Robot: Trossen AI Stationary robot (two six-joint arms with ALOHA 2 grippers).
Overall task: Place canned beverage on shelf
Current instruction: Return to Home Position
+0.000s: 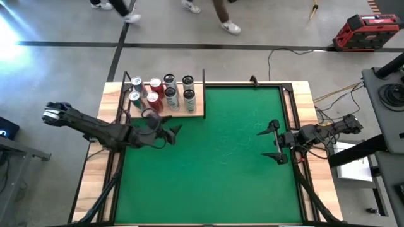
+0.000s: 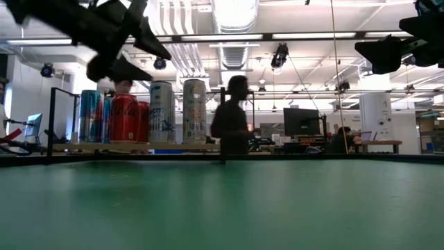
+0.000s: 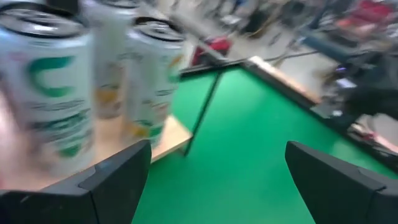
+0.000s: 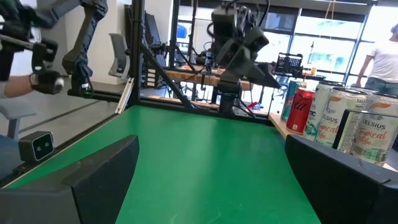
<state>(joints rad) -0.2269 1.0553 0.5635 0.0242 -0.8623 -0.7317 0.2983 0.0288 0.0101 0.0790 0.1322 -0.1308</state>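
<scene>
holding left gripper (image 1: pixel 172 133) spread, empty, beside the shelf (image 1: pixel 199 111) of soda cans (image 1: pixel 163 92), loading seemingly done; parking right gripper (image 1: pixel 271 142) spread too.

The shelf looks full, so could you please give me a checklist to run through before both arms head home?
1. Soda cans upright on the shelf: ok, all eight stand.
2. Left hand open and empty: ok.
3. Left hand apart from the cans: ok, but close beside the shelf.
4. Right hand open and empty, over the green mat's right side: ok.
5. Person off the table: ok, standing beyond its far edge.
</scene>
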